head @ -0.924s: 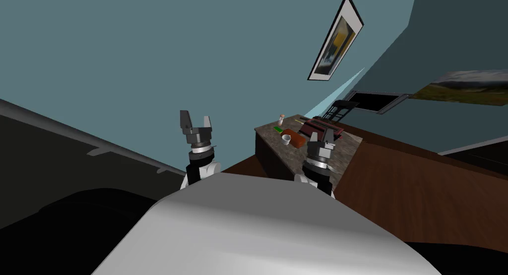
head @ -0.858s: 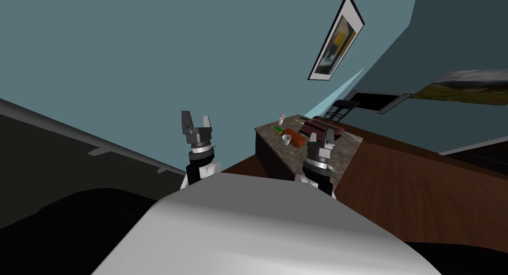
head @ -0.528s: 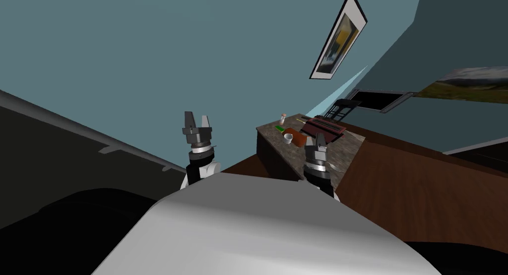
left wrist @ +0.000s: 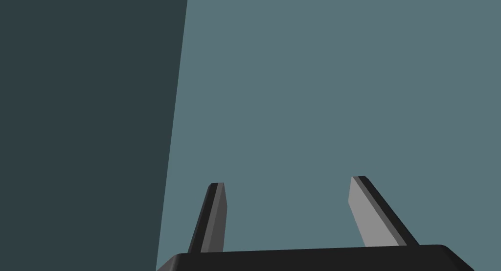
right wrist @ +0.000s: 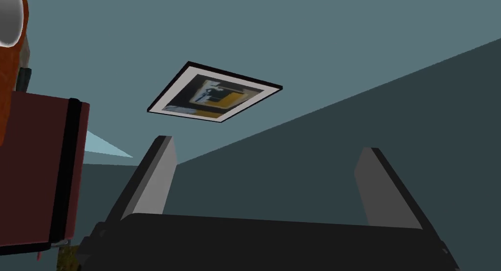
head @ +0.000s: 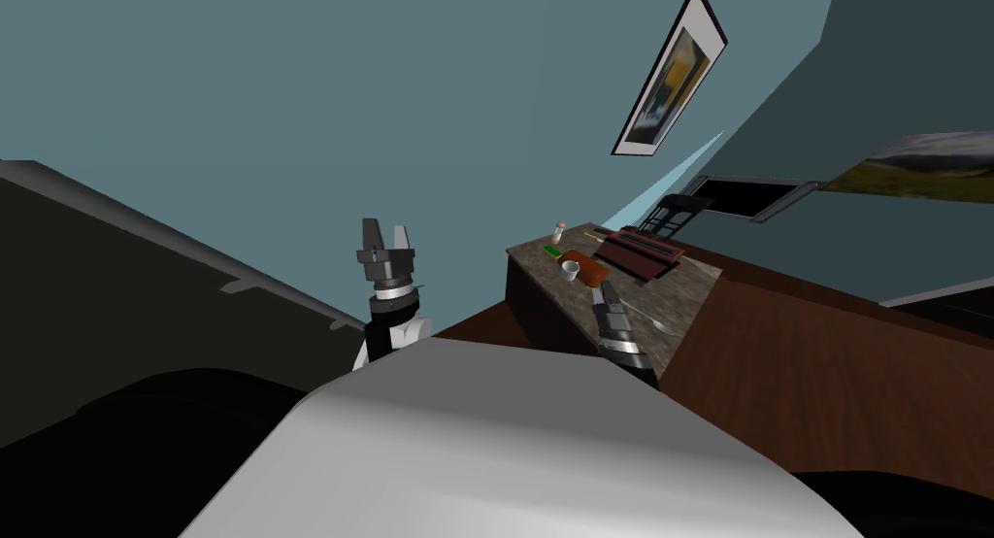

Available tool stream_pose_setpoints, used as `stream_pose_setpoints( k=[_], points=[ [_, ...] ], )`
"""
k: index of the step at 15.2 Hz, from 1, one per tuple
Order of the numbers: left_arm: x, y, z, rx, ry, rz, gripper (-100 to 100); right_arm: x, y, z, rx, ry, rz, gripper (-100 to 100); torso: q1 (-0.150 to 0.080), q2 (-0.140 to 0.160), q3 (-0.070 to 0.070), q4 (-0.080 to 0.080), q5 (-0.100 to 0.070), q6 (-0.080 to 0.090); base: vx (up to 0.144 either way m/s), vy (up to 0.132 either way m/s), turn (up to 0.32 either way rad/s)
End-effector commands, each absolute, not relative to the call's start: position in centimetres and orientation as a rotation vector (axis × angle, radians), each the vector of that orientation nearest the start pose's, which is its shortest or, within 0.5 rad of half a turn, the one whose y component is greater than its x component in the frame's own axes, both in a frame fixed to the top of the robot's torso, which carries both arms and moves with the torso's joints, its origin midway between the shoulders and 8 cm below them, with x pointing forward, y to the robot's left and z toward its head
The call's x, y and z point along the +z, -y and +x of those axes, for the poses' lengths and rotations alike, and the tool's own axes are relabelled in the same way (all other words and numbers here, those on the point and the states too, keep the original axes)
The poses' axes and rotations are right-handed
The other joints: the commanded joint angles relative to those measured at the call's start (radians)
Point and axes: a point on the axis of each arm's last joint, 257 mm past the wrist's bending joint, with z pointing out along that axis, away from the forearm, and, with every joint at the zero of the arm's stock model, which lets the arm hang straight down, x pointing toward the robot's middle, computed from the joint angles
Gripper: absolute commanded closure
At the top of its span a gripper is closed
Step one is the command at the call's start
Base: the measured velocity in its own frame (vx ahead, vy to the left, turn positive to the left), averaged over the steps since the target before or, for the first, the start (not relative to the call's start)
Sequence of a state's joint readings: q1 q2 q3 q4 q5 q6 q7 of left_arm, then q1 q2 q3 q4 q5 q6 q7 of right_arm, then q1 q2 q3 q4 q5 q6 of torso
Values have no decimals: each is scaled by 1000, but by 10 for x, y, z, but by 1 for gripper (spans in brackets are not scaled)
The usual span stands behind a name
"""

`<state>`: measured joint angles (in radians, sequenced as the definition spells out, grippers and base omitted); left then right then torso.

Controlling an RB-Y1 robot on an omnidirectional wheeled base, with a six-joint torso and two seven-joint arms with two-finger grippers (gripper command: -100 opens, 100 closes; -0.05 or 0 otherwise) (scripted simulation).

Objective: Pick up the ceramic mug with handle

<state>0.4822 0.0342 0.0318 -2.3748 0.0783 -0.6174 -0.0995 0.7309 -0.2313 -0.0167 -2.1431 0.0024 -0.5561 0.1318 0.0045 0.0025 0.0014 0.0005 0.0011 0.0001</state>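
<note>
Dim, flat, even light, sharp throughout; head view rolled, walls splaying cornerward

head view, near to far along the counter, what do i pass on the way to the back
spoon → mug → green thing → bottle

right gripper [head: 604, 289] lowered, turned, nearer mug [head: 570, 270]
</note>
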Motion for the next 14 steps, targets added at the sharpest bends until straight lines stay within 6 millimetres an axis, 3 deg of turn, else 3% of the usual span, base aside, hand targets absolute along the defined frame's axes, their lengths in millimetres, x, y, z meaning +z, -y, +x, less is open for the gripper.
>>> stream_pose_setpoints(
  k=[1, 2, 3, 4, 5, 6, 7, 8, 10, 11, 12, 13, 14],
  points=[
    [91, -283, 298, -1281, -451, -461, 0, -125, 305, 319, 1005, -1118, 658, -100, 0, 0, 0, 0, 0, 0, -23, 76, 34],
    [91, -283, 298, -1281, -451, -461, 0, -152, 311, 311, 975, -1191, 688, -100, 0, 0, 0, 0, 0, 0, -23, 93, 53],
    [91, -283, 298, -1281, -451, -461, 0, -154, 310, 309, 973, -1210, 678, -100, 1, 0, 0, 0, 0, 0, -19, 96, 48],
    [91, -283, 298, -1281, -451, -461, 0, -179, 316, 301, 944, -1280, 703, -100, 2, 0, 0, 0, 0, 0, -18, 115, 67],
    [91, -283, 298, -1281, -451, -461, 0, -184, 317, 297, 936, -1306, 700, -100, 3, 0, 0, 0, 0, 0, -11, 108, 49],
    [91, -283, 298, -1281, -451, -461, 0, -211, 325, 285, 902, -1376, 735, -100, 3, 0, 0, 0, 1, 0, -12, 102, 70],
    [91, -283, 298, -1281, -451, -461, 0, -214, 326, 281, 896, -1405, 724, -100, 3, -1, 0, 0, 1, 0, -7, 96, 62],
    [91, -283, 298, -1281, -451, -461, 0, -240, 334, 267, 860, -1478, 753, -100, 2, -1, 0, 0, 1, 0, -2, 107, 99],
    [91, -283, 298, -1281, -451, -461, 0, -245, 336, 261, 850, -1508, 748, -100, 3, -1, -1, 0, 1, 0, 4, 87, 46],
    [91, -283, 298, -1280, -451, -461, 0, -274, 347, 239, 803, -1596, 782, -100, 2, -2, -1, 0, 0, 0, 12, 85, 61],
    [91, -283, 298, -1281, -451, -461, 0, -275, 348, 237, 800, -1613, 773, -100, 1, -2, -1, 0, 0, 0, 12, 95, 84],
    [91, -283, 298, -1281, -451, -461, 0, -298, 358, 219, 758, -1684, 801, -100, 2, -2, -1, -1, 0, 0, 8, 120, 143],
    [91, -283, 298, -1281, -451, -461, 0, -301, 361, 214, 750, -1713, 788, -100, 3, -3, -1, -1, 1, -1, 14, 121, 114]
  ],
)
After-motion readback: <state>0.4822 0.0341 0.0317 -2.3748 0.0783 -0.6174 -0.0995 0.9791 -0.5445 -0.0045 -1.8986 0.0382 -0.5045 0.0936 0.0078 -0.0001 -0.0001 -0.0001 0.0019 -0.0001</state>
